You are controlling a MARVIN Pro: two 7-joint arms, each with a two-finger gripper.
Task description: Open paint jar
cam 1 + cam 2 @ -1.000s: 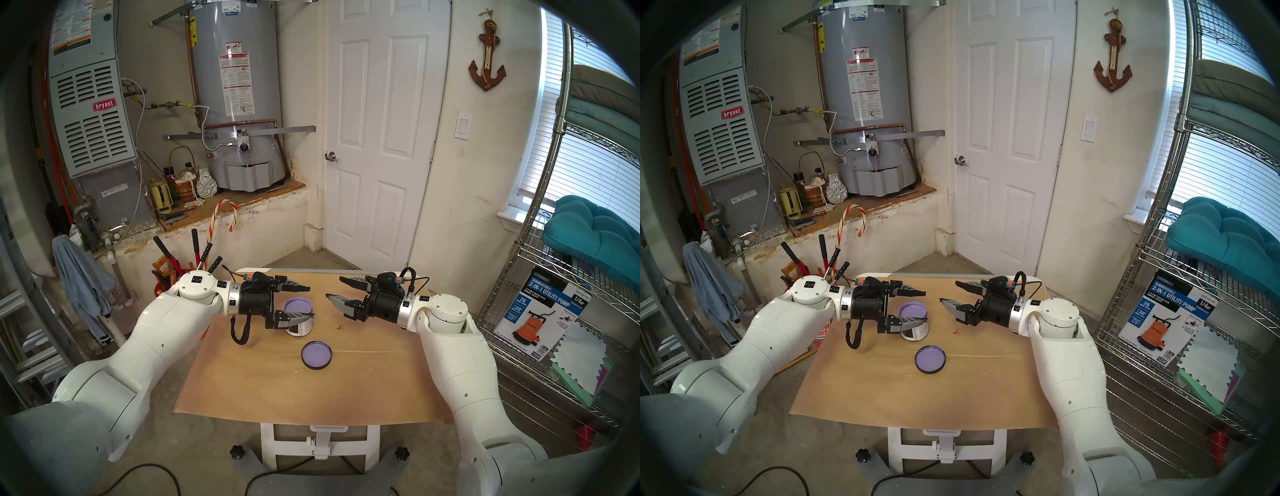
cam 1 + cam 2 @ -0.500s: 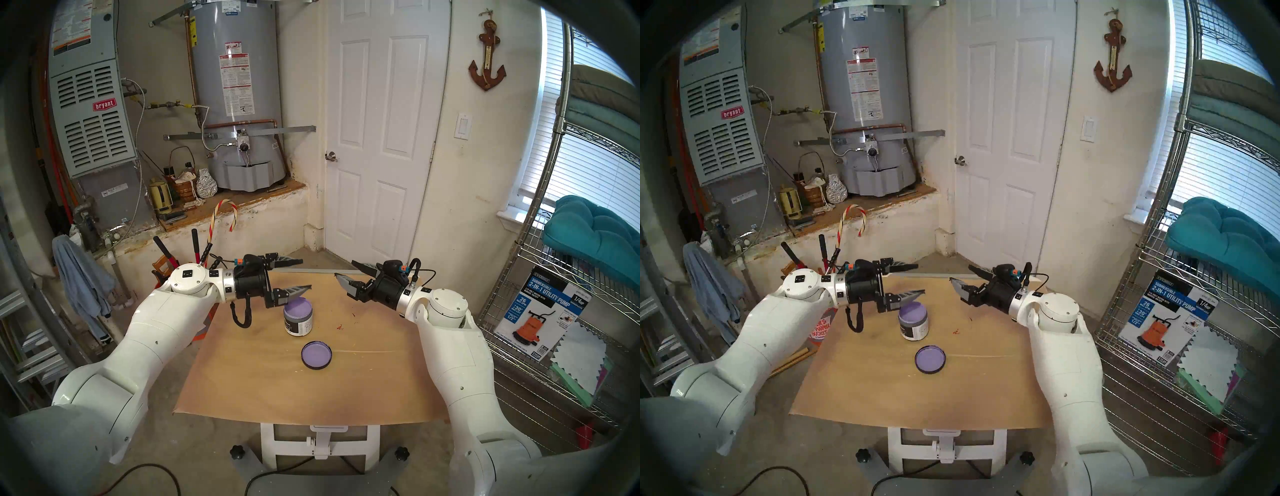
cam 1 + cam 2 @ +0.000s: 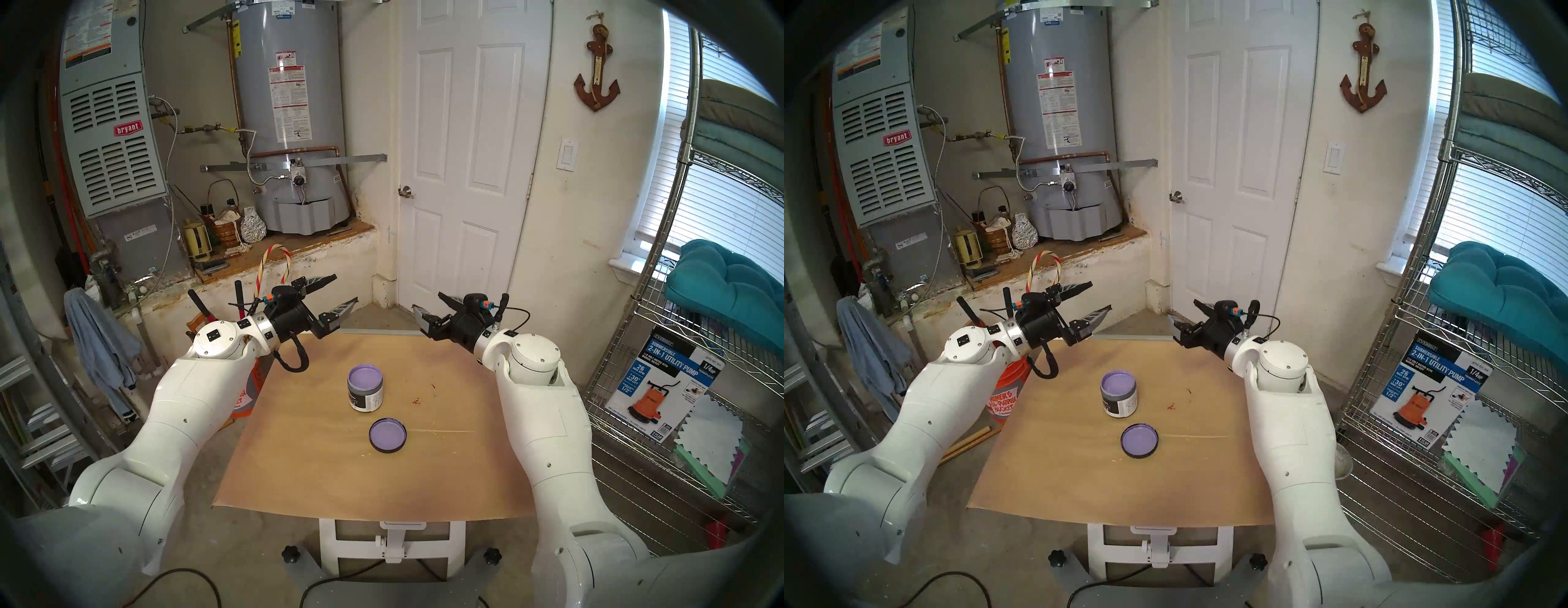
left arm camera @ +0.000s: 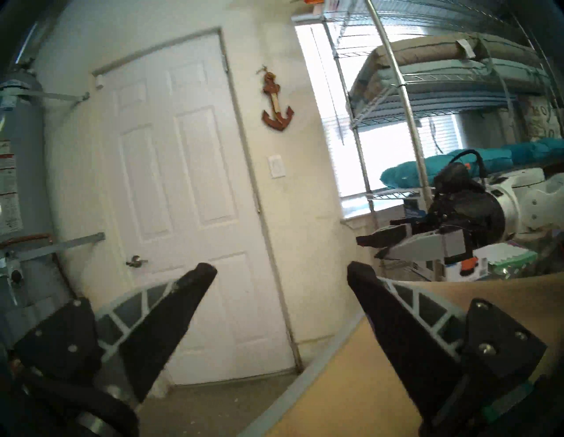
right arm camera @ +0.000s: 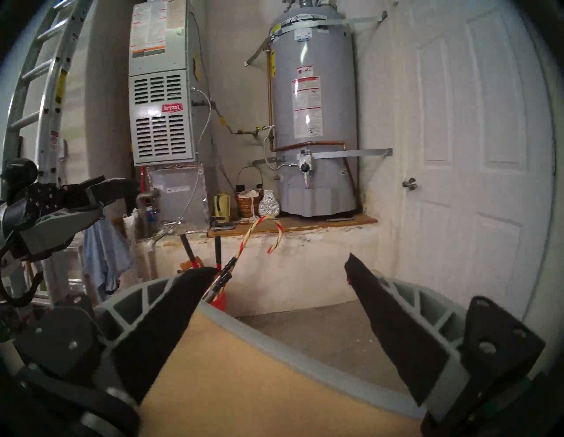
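L gripper (image 3: 345, 288) and R gripper (image 3: 426, 300): both with fingers apart, holding nothing, raised over the far edge of the table (image 3: 297, 467). Paint jar (image 3: 365, 389) stands uncovered near table centre; lid (image 3: 387, 435) lies just in front, lavender side up.

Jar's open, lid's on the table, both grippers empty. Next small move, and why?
Probably just park both arms. The paint jar stands uncapped with lavender paint showing, and its lid lies apart from it on the paper. The left gripper and right gripper are open, empty and above the table's far edge.
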